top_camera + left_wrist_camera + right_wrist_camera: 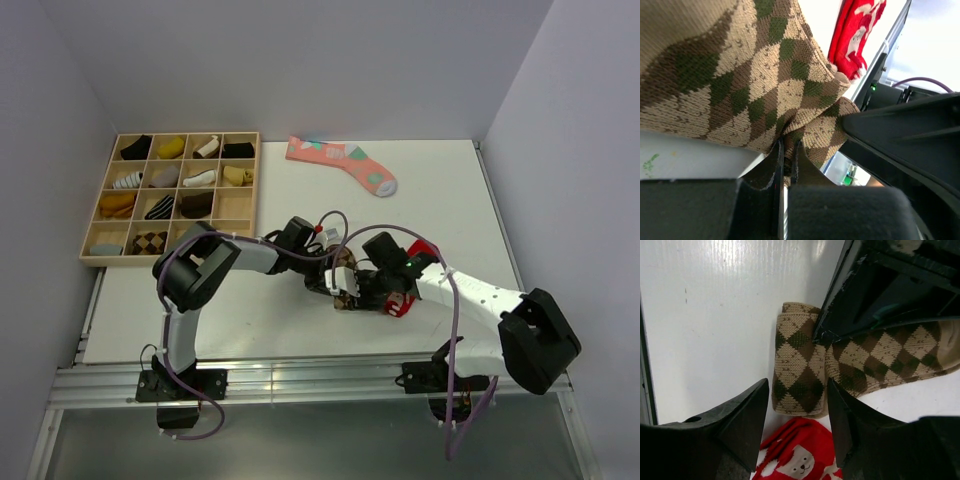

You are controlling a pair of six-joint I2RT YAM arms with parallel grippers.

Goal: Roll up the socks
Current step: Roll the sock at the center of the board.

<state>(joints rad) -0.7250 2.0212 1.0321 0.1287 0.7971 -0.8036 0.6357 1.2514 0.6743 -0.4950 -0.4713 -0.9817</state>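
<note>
argyle sock (795, 365) — soft matt knit | table (715, 315) — smooth, faintly ribbed | tray (110, 259): bare wood

No readable text, labels, brands or numbers anywhere in view.

Left gripper (787, 156) pinched on argyle sock (740, 75) fold; red sock (857, 35) beyond.

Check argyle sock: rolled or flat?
Partly rolled: one end of the argyle sock is curled into a roll, the rest lies unrolled.
</note>
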